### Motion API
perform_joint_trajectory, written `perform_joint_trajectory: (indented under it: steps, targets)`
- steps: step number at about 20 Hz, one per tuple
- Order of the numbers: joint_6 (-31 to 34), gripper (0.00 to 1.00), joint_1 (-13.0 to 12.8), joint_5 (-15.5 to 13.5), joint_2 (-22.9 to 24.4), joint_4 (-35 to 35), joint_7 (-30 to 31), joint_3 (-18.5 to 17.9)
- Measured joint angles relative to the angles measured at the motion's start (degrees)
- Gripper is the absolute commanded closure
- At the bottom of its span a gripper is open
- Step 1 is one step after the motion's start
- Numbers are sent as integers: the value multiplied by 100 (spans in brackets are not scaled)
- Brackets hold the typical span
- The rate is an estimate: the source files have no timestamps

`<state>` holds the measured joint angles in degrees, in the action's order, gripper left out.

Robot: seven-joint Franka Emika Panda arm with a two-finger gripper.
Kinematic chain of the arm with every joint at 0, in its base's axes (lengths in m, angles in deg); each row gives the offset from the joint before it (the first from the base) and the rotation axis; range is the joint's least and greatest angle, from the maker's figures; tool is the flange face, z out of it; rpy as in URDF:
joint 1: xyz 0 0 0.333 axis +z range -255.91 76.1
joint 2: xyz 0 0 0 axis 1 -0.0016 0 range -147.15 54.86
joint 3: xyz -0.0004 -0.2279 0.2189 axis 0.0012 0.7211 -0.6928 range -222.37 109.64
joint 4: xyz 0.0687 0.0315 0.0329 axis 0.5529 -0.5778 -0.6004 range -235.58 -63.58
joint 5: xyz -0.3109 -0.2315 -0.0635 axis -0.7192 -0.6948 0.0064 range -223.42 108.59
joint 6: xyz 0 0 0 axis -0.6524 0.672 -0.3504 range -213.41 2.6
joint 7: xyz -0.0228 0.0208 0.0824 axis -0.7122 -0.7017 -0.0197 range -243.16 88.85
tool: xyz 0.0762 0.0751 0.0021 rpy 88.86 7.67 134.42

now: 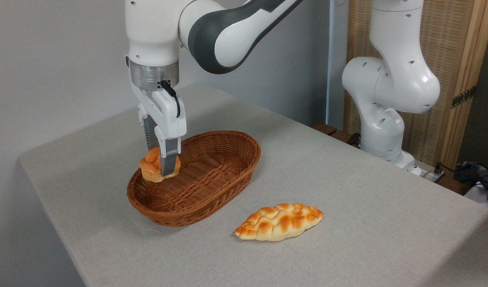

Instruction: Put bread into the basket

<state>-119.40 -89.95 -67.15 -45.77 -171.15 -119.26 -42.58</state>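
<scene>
The worktop [347, 223] is a big grey cloth-covered slab, with its far-left corner and left edge showing and the far edge running up toward the wall. Taking the basket [212, 175] as the landmark: it's an oval reddish-brown wicker thing sitting left of the middle, and there's a fairly wide strip of bare cloth between it and the left edge. To its right and front there's loads of open surface.

The white arm [224, 32] comes in from the upper right, arcs over and drops straight down above the basket's left end. Its base column [387, 99] stands well to the right of the basket, off the back-right side.

The only other thing lying around is a pale-yellow braided loaf [280, 222], front-right of the basket, near it but not touching. It's not under the arm, so nothing's blocking things there.

The end effector [161, 161] points down with its fingers opening around the bread [153, 165], the little orange-brown bun. The bun hangs over the basket's left end, about level with the rim; can't tell if it touches the weave.
</scene>
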Motion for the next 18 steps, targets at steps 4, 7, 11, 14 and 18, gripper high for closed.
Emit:
perform_joint_trajectory:
  steps: [4, 7, 11, 14, 18]
  targets:
    - [0, 0, 1, 0, -20, 0, 0, 0]
    - [0, 0, 1, 0, -28, 0, 0, 0]
    - [0, 0, 22, 0, -25, 6, 0, -5]
    - [6, 0, 74, 0, 13, 23, 0, -36]
    - [218, 0, 107, 0, 143, 52, 0, -198]
